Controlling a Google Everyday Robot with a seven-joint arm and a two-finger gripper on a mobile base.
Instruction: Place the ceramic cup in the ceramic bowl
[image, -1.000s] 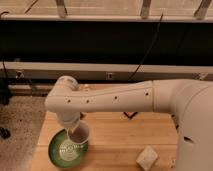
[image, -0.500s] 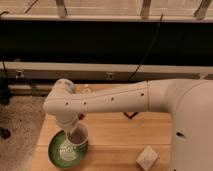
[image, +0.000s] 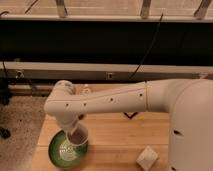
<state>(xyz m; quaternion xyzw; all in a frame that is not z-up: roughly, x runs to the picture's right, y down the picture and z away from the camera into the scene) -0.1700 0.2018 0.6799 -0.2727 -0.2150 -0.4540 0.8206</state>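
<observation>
Wooden table (image: 115, 145): your gripper (image: 75, 127) holds the cup (image: 78, 135) over the bowl's (image: 59, 152) right rim. Jaws grip it; next, lower toward centre and release.

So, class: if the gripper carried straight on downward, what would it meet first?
Probably the ceramic bowl. The gripper points down above the bowl's right side, holding the ceramic cup, which would likely touch first; depth is unclear.

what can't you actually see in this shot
- Tool: camera view, hidden under the arm's wrist above the ceramic cup; its grip cannot be made out.
- Ceramic bowl: right part covered by the cup.
- Pale block: too blurred to identify.
- Table: right side hidden by the robot's body.
</observation>
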